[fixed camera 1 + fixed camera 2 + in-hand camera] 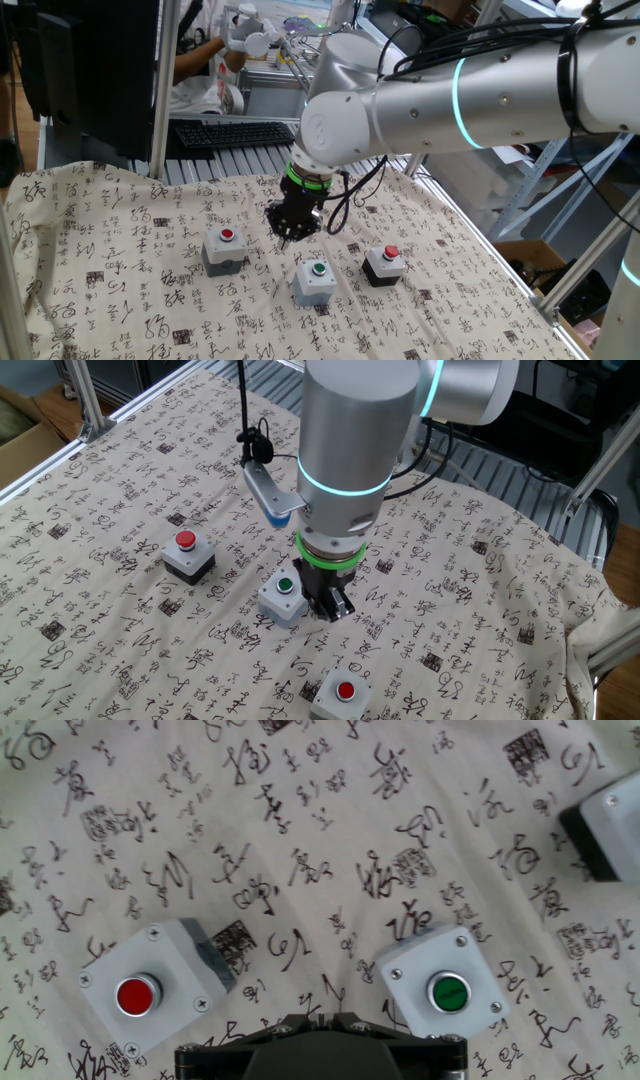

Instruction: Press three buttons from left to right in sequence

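Gripper (291,232) hovers between grey red-cap box (225,249) and green-cap box (317,281), jaws pressed together. We judge no press confirmed; black box (385,265) untouched.

The silver arm (480,85) reaches in from the side and bends down at the wrist. Its gripper (290,232) points straight down, fingers closed together.

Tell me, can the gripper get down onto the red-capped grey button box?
Probably yes: the shut gripper hangs beside the red-capped grey button box, above the patterned tablecloth, with nothing over its cap.
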